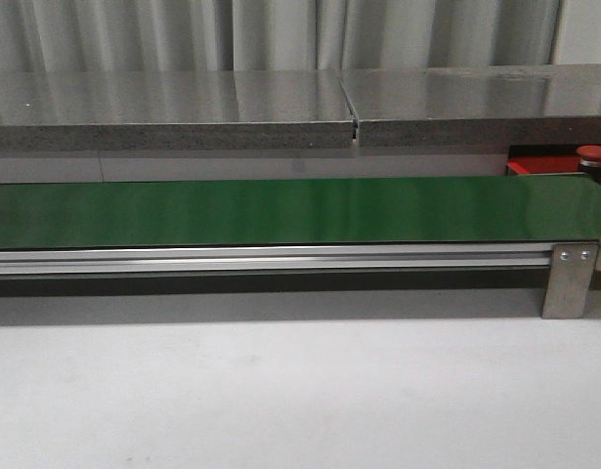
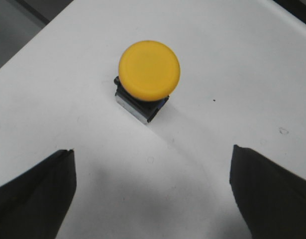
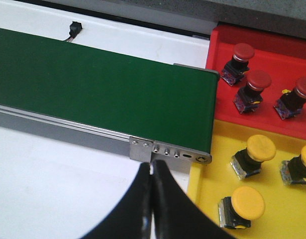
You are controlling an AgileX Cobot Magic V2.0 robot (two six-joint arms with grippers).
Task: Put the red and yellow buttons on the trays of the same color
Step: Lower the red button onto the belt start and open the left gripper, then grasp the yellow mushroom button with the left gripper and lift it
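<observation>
Your left gripper [image 2: 152,199] hangs released above the white desk [image 2: 232,74], its two dark fingers [image 2: 36,194] spread wide and nothing between them. A yellow button [image 2: 149,70] stands upright on the desk ahead of that gap, apart from both fingers and roughly centred between them. The lineup reads as a setup for a straight descent onto the cap or the grey base under it, so you likely need only come forward and down before closing.

Your right gripper [image 3: 152,199] is clenched, fingers pressed together with nothing in them, and it hovers over the desk just in front of the end bracket of the green belt [image 3: 103,84]. Parked there, it seems to be keeping out of the way beside the trays.

Past the belt's end sit the two trays, touching edge to edge: the red tray [image 3: 217,37] farther back holds three red buttons [image 3: 242,52], and the yellow tray [image 3: 205,199] nearer the right gripper holds three yellow ones. Every button in them stands on its matching colour. In the front view only a corner of the red tray and one red cap show behind the belt.

The yellow button under your left gripper is not yet sorted; its destination, the yellow tray, lies on the right side, so expect a handover or a ride along the belt.
</observation>
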